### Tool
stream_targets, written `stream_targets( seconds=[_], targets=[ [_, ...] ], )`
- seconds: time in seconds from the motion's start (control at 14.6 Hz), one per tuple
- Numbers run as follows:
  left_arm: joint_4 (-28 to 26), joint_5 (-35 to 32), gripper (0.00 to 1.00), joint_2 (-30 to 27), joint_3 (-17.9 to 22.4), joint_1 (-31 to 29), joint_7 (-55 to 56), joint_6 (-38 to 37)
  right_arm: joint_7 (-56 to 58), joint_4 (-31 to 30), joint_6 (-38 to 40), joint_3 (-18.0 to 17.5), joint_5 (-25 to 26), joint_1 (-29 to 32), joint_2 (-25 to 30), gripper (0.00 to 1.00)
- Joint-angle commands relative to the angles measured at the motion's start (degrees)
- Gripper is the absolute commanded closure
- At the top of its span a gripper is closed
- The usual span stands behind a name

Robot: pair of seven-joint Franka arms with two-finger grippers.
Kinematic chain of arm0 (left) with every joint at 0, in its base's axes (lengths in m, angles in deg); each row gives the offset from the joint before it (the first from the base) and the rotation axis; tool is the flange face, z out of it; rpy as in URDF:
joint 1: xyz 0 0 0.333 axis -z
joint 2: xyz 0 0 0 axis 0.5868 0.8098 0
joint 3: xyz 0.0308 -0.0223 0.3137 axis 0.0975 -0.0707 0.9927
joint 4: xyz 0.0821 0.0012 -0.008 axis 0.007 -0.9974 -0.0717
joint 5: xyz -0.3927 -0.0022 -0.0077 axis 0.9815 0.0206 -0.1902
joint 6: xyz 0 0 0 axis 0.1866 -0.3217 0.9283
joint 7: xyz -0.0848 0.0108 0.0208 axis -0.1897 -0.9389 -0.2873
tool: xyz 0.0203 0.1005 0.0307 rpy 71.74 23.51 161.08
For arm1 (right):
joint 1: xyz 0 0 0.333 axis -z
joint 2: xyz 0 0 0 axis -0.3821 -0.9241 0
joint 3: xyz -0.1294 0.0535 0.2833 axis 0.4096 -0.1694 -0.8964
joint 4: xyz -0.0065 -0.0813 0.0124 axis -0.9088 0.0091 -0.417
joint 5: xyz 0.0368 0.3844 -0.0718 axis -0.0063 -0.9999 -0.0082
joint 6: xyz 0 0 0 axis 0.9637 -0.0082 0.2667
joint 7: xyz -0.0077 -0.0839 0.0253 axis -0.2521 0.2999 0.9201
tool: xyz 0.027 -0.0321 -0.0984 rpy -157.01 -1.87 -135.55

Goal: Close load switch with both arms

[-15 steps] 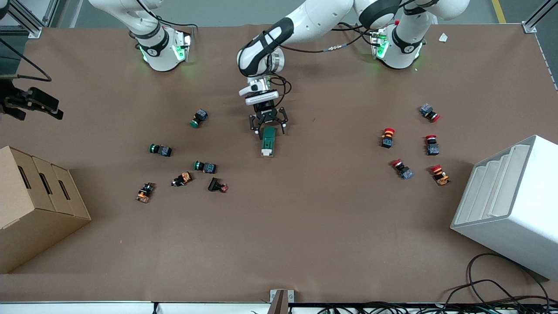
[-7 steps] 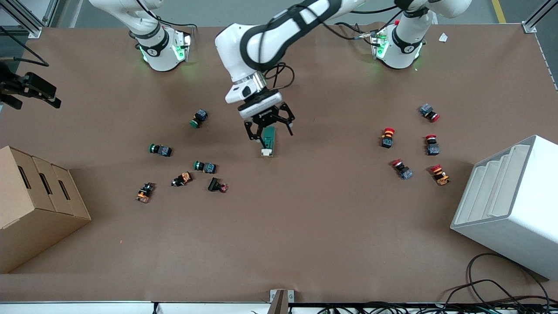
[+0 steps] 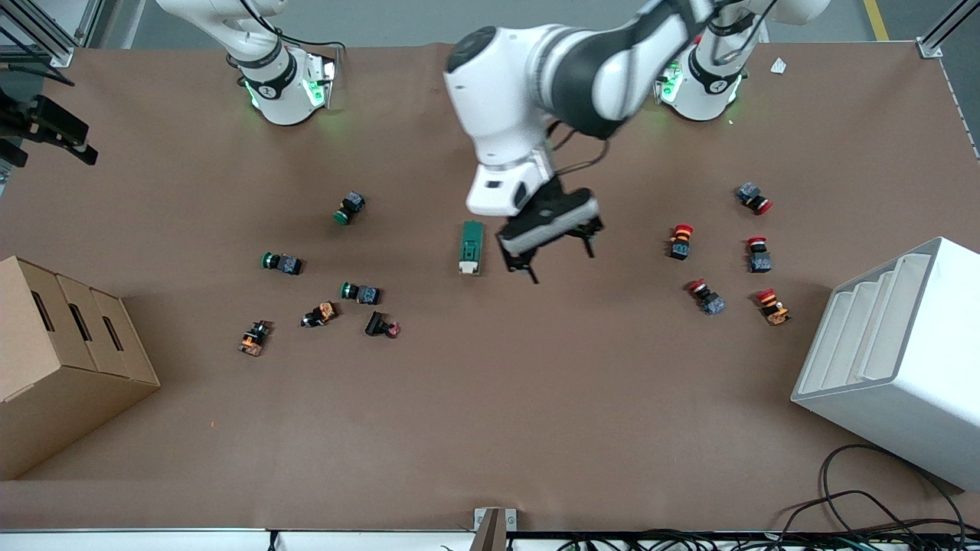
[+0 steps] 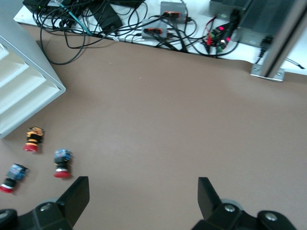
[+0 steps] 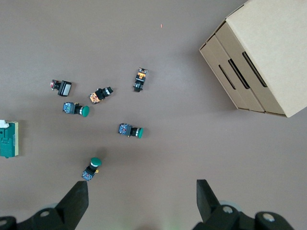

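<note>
The load switch, a dark green oblong block with a white end nearer the front camera, lies flat at mid-table. It also shows at the edge of the right wrist view. My left gripper hangs open and empty over bare table beside the switch, toward the left arm's end; its wrist view shows only table between the fingers. My right gripper is open and empty, high over the right arm's end of the table; its hand shows at the front view's edge.
Green-capped and orange push buttons lie scattered toward the right arm's end. Red-capped buttons lie toward the left arm's end. A cardboard box and a white slotted rack stand at the table's ends.
My left gripper has risen from over the load switch's farther end and swung toward the left arm's end. The switch stays in place. The right hand has drifted toward the robots' side.
</note>
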Motion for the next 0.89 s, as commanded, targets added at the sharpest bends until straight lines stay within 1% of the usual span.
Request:
stream_targets(
  seconds=[0.0, 0.14, 0.27, 0.34, 0.41, 0.62, 0.68, 0.82],
  targets=[
    [-1.0, 5.0, 0.0, -3.3, -1.0, -5.3, -7.3, 0.5, 0.1, -1.7, -0.5, -0.6, 1.5, 0.8, 1.5, 0.0],
    [-0.8, 6.9, 0.0, -4.7, -1.0, -8.3, -12.3, 0.5, 0.1, -1.3, -0.7, -0.6, 1.9, 0.8, 1.3, 0.0],
    [-0.8, 9.8, 0.0, -6.2, -0.5, -10.7, -14.7, 0.4, -0.5, 1.4, -0.1, -0.7, 2.0, 0.6, 0.5, 0.0],
    [-0.8, 11.5, 0.0, -6.5, -1.0, -13.5, -16.4, 0.4, -0.5, 2.4, 0.8, -0.7, 2.0, 0.6, -0.3, 0.0],
    [-0.8, 13.2, 0.0, -6.8, -1.2, -15.8, -19.6, 0.4, -0.5, 3.7, 1.3, -0.7, 2.0, 0.6, -1.0, 0.0],
    [-1.0, 19.1, 0.0, -10.5, -0.1, -20.0, -32.7, 0.4, -0.5, 7.7, 4.2, -0.7, 2.0, 0.7, -3.6, 0.0],
    [-1.0, 21.7, 0.0, -11.4, 1.3, -20.7, -36.4, 0.1, -0.6, 7.9, 4.5, -0.7, 1.9, 0.7, -3.7, 0.0],
    [-1.6, 29.6, 0.0, -14.7, 7.1, -21.0, -42.7, -0.2, -1.5, 7.9, 4.5, -0.7, 1.6, 0.8, -3.8, 0.0]
  ],
)
